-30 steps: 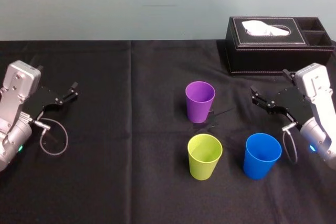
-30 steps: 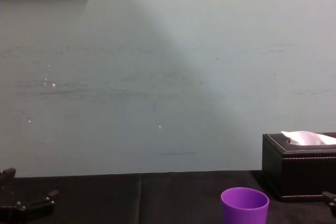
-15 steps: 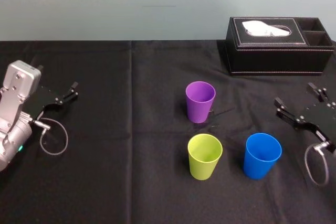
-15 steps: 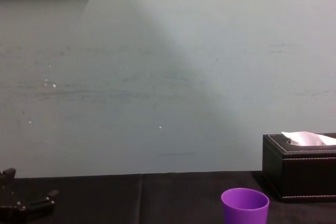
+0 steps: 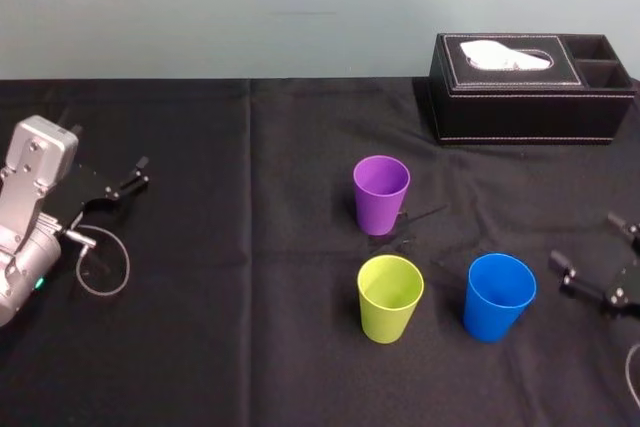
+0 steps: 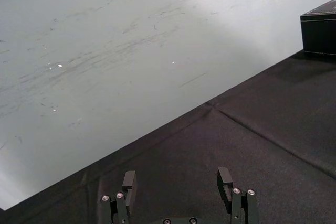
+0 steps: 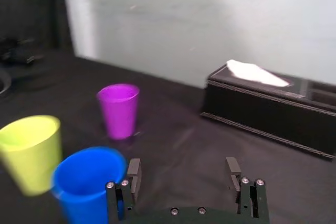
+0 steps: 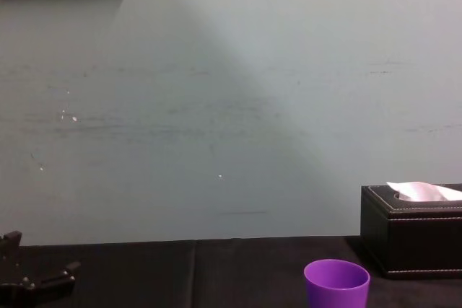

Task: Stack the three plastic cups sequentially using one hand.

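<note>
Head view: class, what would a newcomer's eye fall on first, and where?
Three bright cups stand upright and apart on the black tablecloth: the purple cup farthest back, the yellow-green cup in front of it, the blue cup to that one's right. Behind them on the right sits a black tissue box, and the open right gripper hovers just right of the blue cup; the left gripper rests open at the far left.

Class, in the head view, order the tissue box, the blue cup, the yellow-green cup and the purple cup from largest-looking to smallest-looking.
1. tissue box, clearly largest.
2. blue cup and yellow-green cup: alike, not ranked.
3. purple cup: looks slightly smaller, but it stands farther from the camera, so unsure.
</note>
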Available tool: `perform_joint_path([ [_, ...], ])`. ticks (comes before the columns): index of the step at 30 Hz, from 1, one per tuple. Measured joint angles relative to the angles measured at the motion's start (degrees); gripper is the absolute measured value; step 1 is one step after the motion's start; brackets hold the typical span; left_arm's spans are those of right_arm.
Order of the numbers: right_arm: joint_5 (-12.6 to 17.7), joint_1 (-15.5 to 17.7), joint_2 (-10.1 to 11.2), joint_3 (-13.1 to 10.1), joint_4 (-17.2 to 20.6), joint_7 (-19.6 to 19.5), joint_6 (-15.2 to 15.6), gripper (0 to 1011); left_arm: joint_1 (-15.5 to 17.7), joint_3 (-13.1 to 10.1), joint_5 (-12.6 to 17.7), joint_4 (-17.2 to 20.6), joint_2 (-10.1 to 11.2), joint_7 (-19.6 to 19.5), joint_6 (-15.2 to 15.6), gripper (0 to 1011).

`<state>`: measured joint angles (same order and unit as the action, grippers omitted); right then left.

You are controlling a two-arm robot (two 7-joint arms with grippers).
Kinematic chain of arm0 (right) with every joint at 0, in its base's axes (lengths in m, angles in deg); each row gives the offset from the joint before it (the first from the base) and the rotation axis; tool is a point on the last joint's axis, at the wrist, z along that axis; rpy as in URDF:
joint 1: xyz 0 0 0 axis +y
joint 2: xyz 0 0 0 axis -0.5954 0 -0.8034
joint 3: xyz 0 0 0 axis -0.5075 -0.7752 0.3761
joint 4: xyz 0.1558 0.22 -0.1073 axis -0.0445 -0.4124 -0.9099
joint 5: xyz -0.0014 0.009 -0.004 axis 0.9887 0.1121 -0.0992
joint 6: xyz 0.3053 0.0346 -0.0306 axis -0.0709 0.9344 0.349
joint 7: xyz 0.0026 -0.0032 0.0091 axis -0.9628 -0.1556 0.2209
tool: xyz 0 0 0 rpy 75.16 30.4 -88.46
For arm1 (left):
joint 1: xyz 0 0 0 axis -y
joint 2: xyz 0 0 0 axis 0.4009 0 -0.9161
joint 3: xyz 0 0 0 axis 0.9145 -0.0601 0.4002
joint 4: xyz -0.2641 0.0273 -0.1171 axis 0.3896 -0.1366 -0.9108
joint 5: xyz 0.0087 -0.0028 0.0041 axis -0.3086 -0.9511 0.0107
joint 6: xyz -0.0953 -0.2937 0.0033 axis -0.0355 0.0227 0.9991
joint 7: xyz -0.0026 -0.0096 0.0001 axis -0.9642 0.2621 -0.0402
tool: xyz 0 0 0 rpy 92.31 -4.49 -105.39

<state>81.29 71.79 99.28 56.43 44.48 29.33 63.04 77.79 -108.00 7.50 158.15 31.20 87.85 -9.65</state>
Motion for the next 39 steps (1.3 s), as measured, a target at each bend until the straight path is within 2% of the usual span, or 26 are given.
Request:
perform_joint_path([
  [5,-1.0,1.6,2.2,0.1,1.4,2.4,2.0,1000,0.0,0.0,0.0,0.0,0.0,0.0,0.0,1011],
  [11,-3.2,0.7,2.5,2.0,1.2,5.0,3.9,1000,0.0,0.0,0.0,0.0,0.0,0.0,0.0,1011],
  [26,-6.1,-2.0,0.3,3.9,-0.1,9.0,5.4,1000,0.0,0.0,0.0,0.0,0.0,0.0,0.0,1011],
  [35,-7.8,-4.5,-1.9,5.1,-0.8,11.1,6.2,1000,0.0,0.0,0.0,0.0,0.0,0.0,0.0,1011],
  [39,-8.5,-6.3,-3.6,5.8,-1.7,11.9,6.7,1000,0.0,0.0,0.0,0.0,0.0,0.0,0.0,1011],
])
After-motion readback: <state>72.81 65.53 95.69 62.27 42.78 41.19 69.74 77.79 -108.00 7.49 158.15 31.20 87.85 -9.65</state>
